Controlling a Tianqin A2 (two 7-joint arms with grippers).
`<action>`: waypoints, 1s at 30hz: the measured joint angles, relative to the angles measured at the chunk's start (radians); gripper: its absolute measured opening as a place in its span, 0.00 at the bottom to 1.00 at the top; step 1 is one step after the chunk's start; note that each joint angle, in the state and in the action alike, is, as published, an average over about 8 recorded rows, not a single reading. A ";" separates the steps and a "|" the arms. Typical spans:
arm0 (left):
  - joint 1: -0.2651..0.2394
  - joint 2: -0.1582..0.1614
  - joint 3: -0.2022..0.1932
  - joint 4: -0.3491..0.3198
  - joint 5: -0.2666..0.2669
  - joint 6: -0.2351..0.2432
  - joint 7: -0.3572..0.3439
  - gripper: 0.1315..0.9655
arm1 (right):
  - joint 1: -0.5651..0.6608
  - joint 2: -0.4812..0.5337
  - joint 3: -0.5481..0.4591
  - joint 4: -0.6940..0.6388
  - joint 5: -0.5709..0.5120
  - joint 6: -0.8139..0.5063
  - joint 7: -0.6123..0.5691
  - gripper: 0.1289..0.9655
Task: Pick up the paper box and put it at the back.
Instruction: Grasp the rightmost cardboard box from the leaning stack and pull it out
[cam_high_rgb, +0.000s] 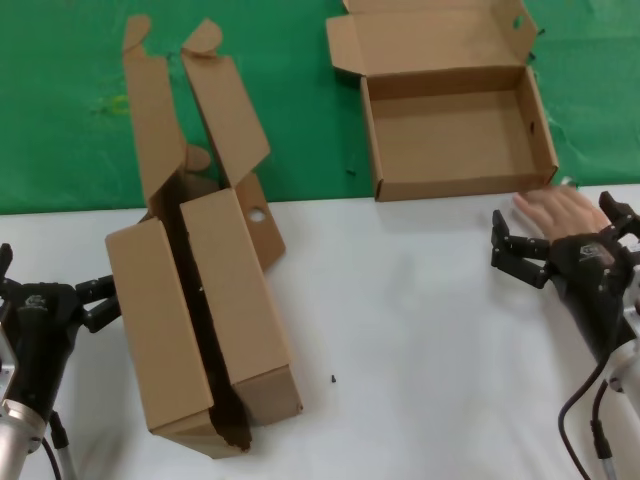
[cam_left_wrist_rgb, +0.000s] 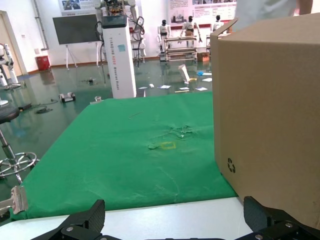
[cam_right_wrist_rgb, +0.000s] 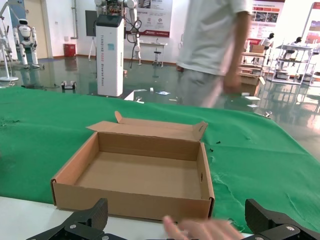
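Paper box (cam_high_rgb: 455, 105) is sitting open at upper right of the head view, tray resting on the green cloth (cam_high_rgb: 60, 110), its front wall lying along the cloth's near edge where the white tabletop (cam_high_rgb: 420, 330) begins. Long axis is running left–right across the frame; flap lid is standing open toward the far side.

Right gripper (cam_high_rgb: 520, 252) is hovering over the tabletop at right, just below the box's front-right corner — clearly the nearer arm. Jaws are spread wide and gripping nothing; in the right wrist view the box front wall (cam_right_wrist_rgb: 132, 200) is lying straight ahead between the two fingertips (cam_right_wrist_rgb: 92, 215).

A person's hand (cam_high_rgb: 558, 208) is intruding between that gripper and the box corner, looking very near the fingers; whether it is touching the box cannot be told.

Left gripper (cam_high_rgb: 95, 300) is waiting at lower left, jaws parted, empty, close beside the pair of tall brown boxes (cam_high_rgb: 200, 310) standing on the tabletop. Those boxes are filling the right third of the left wrist view, hiding everything beyond.

Lid's far edge is getting cut off at the frame top
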 joint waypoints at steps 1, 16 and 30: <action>0.000 0.000 0.000 0.000 0.000 0.000 0.000 1.00 | 0.000 0.000 0.000 0.000 0.000 0.000 0.000 1.00; 0.000 0.000 0.000 0.000 0.000 0.000 0.000 1.00 | 0.000 0.000 0.000 0.000 0.000 0.000 0.000 1.00; 0.000 0.000 0.000 0.000 0.000 0.000 0.000 1.00 | 0.000 0.000 0.000 0.000 0.000 0.000 0.000 1.00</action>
